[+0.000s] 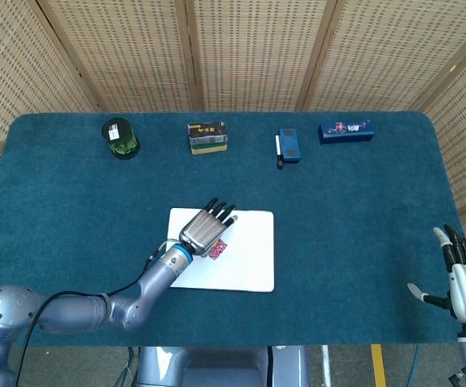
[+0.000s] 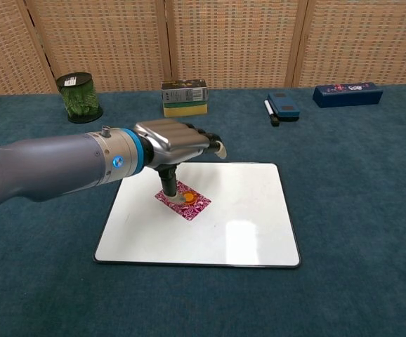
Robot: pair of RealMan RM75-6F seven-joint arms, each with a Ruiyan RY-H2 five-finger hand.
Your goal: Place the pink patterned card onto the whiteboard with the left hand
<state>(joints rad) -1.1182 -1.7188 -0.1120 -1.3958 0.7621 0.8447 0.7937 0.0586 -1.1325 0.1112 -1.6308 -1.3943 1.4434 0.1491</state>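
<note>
The pink patterned card (image 2: 200,205) (image 1: 218,249) lies flat on the left half of the whiteboard (image 2: 241,228) (image 1: 249,266). My left hand (image 2: 176,140) (image 1: 205,230) hovers over the card's near-left part, fingers stretched forward and apart. Its thumb points straight down, and the pale grey tip touches the card's top face. Nothing is gripped. In the head view the hand hides most of the card. My right hand (image 1: 463,282) hovers at the table's near right corner with fingers spread and nothing in it; the chest view does not show it.
Along the far edge stand a green spool (image 2: 79,97) (image 1: 120,138), a box on a yellow sponge (image 2: 184,97) (image 1: 207,136), a blue eraser with a marker (image 2: 282,106) (image 1: 289,146) and a dark blue box (image 2: 347,93) (image 1: 346,131).
</note>
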